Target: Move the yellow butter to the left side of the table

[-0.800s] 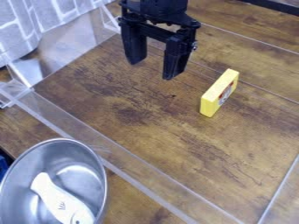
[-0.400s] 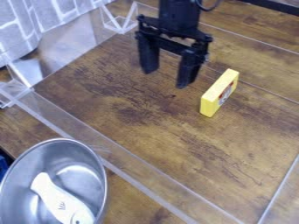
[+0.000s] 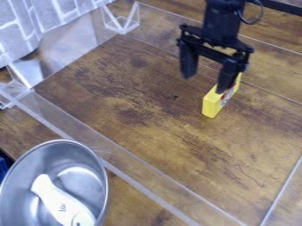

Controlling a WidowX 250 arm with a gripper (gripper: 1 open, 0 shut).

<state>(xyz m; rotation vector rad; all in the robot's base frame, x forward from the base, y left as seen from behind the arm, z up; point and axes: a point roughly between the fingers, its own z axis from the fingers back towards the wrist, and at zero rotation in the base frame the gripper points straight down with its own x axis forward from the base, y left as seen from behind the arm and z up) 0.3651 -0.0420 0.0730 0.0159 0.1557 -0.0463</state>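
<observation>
Jaws apart above yellow butter (image 3: 220, 95), steel bowl (image 3: 53, 190) near corner, wooden table (image 3: 130, 106)

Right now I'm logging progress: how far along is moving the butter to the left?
Done: the gripper is at the butter, jaws open and pointing down. In hand: lining up over it; no grasp yet. Left: closing on the butter, lifting it and carrying it from the right of the table to the left side.
</observation>
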